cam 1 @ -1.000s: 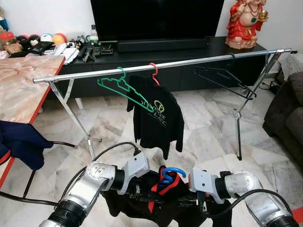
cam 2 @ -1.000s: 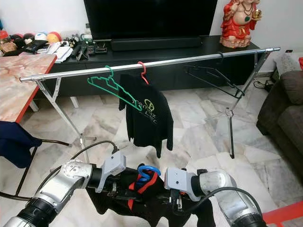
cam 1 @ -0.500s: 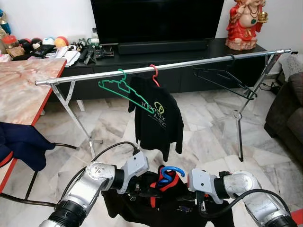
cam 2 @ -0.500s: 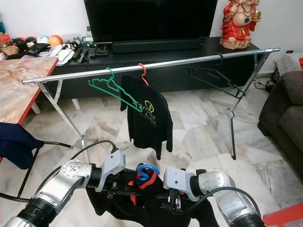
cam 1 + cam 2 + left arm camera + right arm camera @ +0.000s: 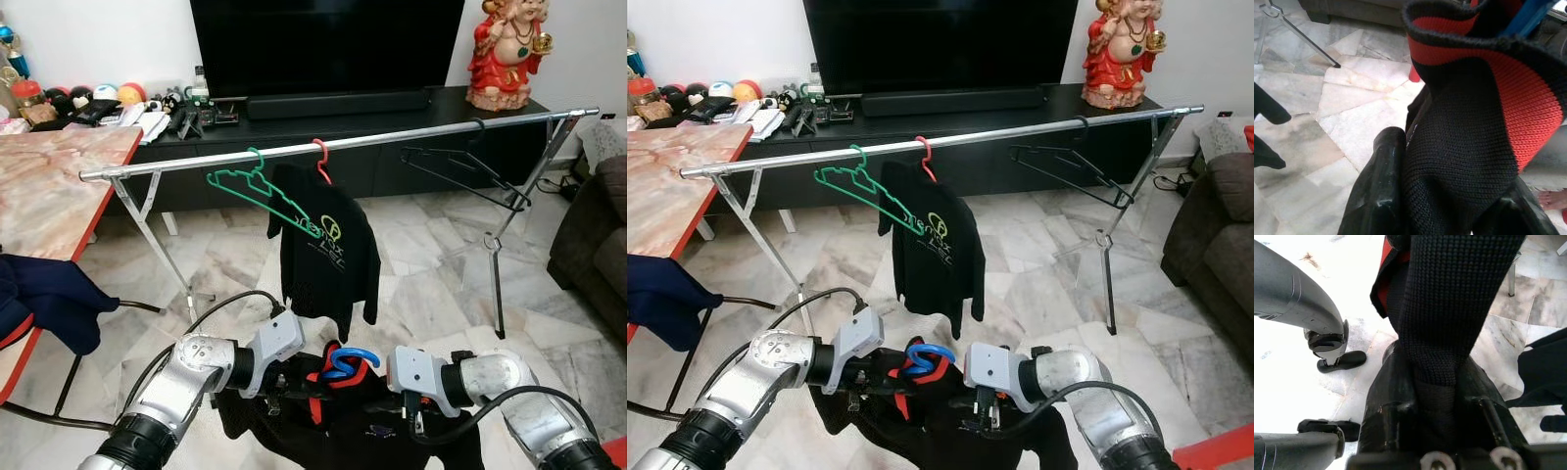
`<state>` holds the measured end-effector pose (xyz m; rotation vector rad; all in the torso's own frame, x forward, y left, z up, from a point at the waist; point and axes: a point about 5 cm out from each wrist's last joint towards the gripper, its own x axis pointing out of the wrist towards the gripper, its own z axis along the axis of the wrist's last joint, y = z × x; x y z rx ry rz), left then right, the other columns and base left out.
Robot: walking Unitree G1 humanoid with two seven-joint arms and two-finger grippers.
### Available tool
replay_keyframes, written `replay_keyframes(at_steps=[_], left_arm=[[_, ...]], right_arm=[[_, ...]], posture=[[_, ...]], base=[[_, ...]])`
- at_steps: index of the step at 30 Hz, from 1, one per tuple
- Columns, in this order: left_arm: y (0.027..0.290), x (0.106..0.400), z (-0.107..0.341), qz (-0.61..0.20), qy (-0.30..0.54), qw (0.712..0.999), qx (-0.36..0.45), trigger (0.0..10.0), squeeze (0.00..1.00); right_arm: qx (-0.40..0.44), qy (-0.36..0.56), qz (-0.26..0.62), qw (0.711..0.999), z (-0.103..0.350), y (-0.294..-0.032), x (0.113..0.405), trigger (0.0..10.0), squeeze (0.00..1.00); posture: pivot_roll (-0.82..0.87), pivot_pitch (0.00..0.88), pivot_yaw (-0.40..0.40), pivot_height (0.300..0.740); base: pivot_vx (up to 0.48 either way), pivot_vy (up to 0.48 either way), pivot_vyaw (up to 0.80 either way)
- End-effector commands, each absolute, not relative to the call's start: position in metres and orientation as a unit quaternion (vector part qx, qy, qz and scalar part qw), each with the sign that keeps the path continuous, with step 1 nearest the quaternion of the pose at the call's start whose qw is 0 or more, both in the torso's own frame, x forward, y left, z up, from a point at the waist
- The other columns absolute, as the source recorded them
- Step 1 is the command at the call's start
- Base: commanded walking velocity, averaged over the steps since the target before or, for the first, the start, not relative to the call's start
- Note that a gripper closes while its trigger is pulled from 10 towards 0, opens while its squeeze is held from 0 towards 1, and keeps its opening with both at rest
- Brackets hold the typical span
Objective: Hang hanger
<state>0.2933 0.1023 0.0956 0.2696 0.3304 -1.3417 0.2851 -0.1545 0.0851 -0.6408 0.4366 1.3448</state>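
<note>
Grippers, left (image 5: 284,384) and right (image 5: 397,416), both clamped on black-red garment (image 5: 343,431) with blue hanger (image 5: 345,361), rail (image 5: 333,145) at 12 o'clock.

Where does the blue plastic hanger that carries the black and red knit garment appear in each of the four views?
Left eye view: blue plastic hanger, low centre, between the two grippers.
Right eye view: same hook, low centre.
Left wrist view: a blue strip above the black and red knit garment.
Right wrist view: I cannot make it out; the garment hangs there.
Shared landmark: the garment itself.
</note>
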Motion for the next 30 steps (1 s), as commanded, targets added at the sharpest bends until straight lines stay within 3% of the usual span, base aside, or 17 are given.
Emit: replay_keyframes(at_steps=[1, 8, 9, 10, 12, 13, 14, 15, 16, 27, 30], left_arm=[[0.096, 0.287, 0.091, -0.634, 0.158, 0.747, 0.123, 0.0, 0.0], [0.097, 0.287, 0.09, -0.633, 0.162, 0.747, 0.123, 0.0, 0.0], [0.098, 0.287, 0.09, -0.633, 0.164, 0.747, 0.123, 0.0, 0.0], [0.098, 0.287, 0.09, -0.632, 0.164, 0.747, 0.123, 0.0, 0.0], [0.098, 0.288, 0.09, -0.631, 0.166, 0.747, 0.124, 0.0, 0.0], [0.099, 0.288, 0.089, -0.629, 0.168, 0.748, 0.127, 0.0, 0.0], [0.1, 0.288, 0.088, -0.628, 0.17, 0.748, 0.131, 0.0, 0.0], [0.101, 0.288, 0.087, -0.627, 0.172, 0.748, 0.133, 0.0, 0.0], [0.102, 0.287, 0.086, -0.626, 0.175, 0.748, 0.132, 0.0, 0.0], [0.112, 0.287, 0.079, -0.601, 0.187, 0.765, 0.136, 0.0, 0.0], [0.113, 0.288, 0.078, -0.596, 0.186, 0.77, 0.135, 0.0, 0.0]], right_arm=[[-0.281, 0.138, 0.614, 0.725, 0.106, -0.141, 0.295, 0.0, 0.0], [-0.278, 0.138, 0.609, 0.73, 0.107, -0.144, 0.297, 0.0, 0.0], [-0.282, 0.134, 0.604, 0.734, 0.108, -0.144, 0.299, 5.8, 0.0], [-0.282, 0.134, 0.602, 0.735, 0.108, -0.145, 0.299, 10.0, 0.0], [-0.28, 0.139, 0.602, 0.735, 0.107, -0.145, 0.3, 10.0, 0.0], [-0.277, 0.139, 0.604, 0.734, 0.108, -0.145, 0.3, 10.0, 0.7], [-0.273, 0.139, 0.606, 0.734, 0.109, -0.146, 0.3, 10.0, 0.82], [-0.271, 0.139, 0.607, 0.734, 0.11, -0.146, 0.3, 10.0, 0.82], [-0.266, 0.141, 0.614, 0.73, 0.112, -0.146, 0.299, 10.0, 1.0], [-0.264, 0.203, 0.656, 0.677, 0.108, -0.159, 0.286, 10.0, 1.0], [-0.272, 0.212, 0.653, 0.675, 0.106, -0.161, 0.285, 10.0, 1.0]], posture=[[-0.07, 0.023, 0.031, 0.74], [-0.06, 0.031, 0.029, 0.74], [-0.07, 0.034, 0.029, 0.74], [-0.07, 0.035, 0.029, 0.74], [-0.06, 0.037, 0.031, 0.74], [-0.06, 0.039, 0.031, 0.74], [-0.06, 0.04, 0.032, 0.74], [-0.06, 0.041, 0.031, 0.74], [-0.07, 0.045, 0.033, 0.74], [-0.07, 0.053, 0.027, 0.74], [-0.07, 0.055, 0.028, 0.74]], base=[[0.0, 0.0, 0.0], [0.0, 0.0, 0.0], [0.0, 0.0, 0.0], [0.0, 0.0, 0.0], [0.0, 0.0, 0.0], [0.0, 0.0, 0.0], [0.0, 0.0, 0.0], [0.0, 0.0, 0.0], [0.0, 0.0, 0.0], [0.0, 0.0, 0.0], [0.0, 0.0, 0.0]])
